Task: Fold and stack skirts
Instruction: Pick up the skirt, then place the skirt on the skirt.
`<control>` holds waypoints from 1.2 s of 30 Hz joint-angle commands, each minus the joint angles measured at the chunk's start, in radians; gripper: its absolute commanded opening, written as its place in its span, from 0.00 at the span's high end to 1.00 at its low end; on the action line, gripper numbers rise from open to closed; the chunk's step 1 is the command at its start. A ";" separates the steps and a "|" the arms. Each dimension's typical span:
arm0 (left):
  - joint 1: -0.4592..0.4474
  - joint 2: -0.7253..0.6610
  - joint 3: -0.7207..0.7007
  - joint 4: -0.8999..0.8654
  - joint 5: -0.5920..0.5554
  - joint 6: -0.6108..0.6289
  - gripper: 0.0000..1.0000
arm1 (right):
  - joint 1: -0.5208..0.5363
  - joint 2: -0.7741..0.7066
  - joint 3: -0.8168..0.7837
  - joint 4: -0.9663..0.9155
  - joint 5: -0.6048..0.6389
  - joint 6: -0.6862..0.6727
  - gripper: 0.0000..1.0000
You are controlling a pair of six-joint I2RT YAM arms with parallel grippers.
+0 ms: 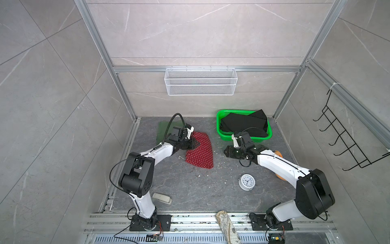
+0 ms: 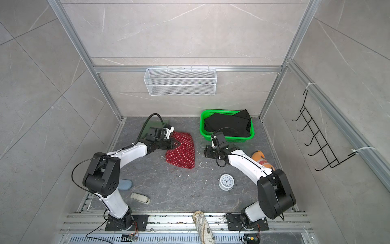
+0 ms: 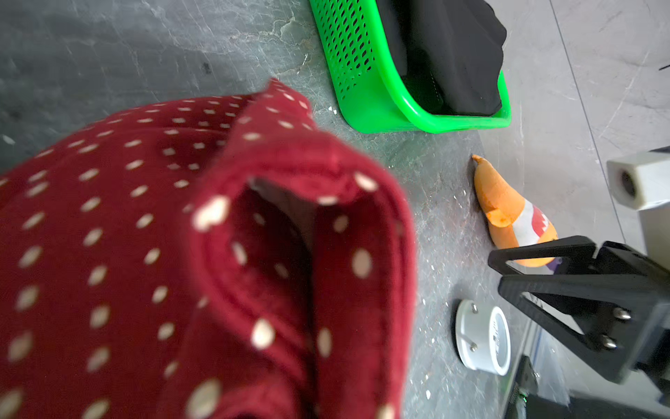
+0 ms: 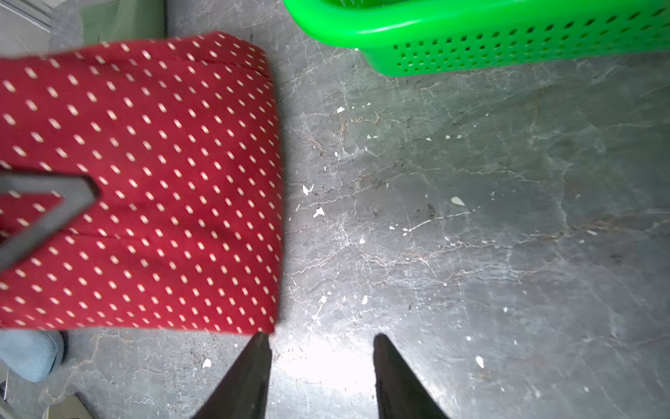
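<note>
The red polka-dot skirt [image 1: 201,153] [image 2: 182,152] lies folded on the grey floor. My left gripper [image 1: 191,144] [image 2: 172,143] is shut on its left edge, and the cloth [image 3: 145,235] bunches up so close to the left wrist camera that it hides the jaws. My right gripper [image 1: 225,151] [image 4: 321,339] stands open over bare floor, just off the skirt's near right corner [image 4: 163,163]. The olive green skirt [image 1: 165,131] [image 4: 123,18] lies flat behind the left arm, mostly hidden. The black skirt [image 1: 244,123] [image 2: 229,124] [image 3: 453,54] sits piled in the green basket [image 1: 218,124] [image 4: 471,43].
An orange fish toy [image 2: 261,159] [image 3: 507,210] lies by the right arm. A white alarm clock [image 1: 246,181] is at front right, a beige handset [image 1: 162,198] and a blue object [image 2: 125,184] at front left, a beige patterned roll [image 1: 226,228] on the front rail.
</note>
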 commanded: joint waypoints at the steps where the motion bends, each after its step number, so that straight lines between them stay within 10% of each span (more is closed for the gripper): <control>1: 0.019 0.036 0.101 -0.122 0.109 0.098 1.00 | 0.000 -0.005 -0.036 -0.022 0.018 -0.005 0.51; 36: 0.376 0.441 1.053 -0.936 0.364 0.599 1.00 | -0.002 0.051 -0.096 0.040 -0.034 0.007 0.51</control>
